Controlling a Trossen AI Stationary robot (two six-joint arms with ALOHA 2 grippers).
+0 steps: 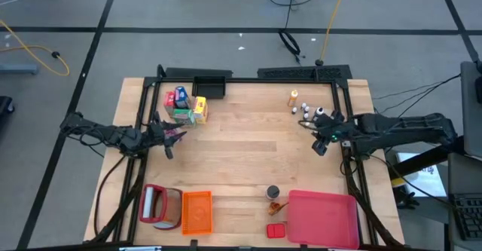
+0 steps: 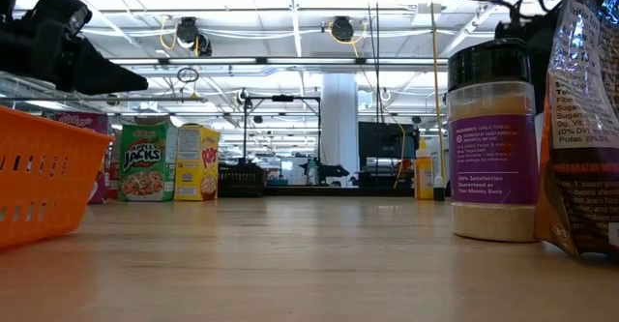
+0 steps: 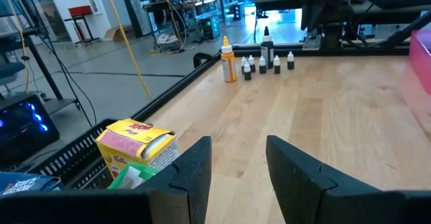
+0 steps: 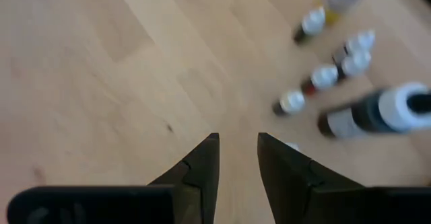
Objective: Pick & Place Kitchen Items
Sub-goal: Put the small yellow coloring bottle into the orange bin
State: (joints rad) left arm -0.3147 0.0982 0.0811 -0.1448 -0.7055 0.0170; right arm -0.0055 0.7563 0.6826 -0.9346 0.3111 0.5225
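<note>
- A robotics lab or workshop hall is showing here, not a home kitchen.
- A light wooden worktop [image 1: 248,168] in a black metal frame [image 1: 226,78] is standing on a grey tiled floor [image 1: 188,10].
- Yellow cables [image 1: 331,13] are trailing across it.
- Ceiling strip lights [image 2: 290,17] are glowing over distant equipment racks [image 2: 290,138].

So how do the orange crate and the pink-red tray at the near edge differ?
The orange crate is narrow and has raised, slotted walls, as the low view shows; the pink-red tray is wider and has raised walls too. The crate sits on the left arm's side beside a red-rimmed container, the tray on the right arm's side, with a dark-lidded jar by its corner. Both are rectangular, and neither seems to hold anything.
</note>
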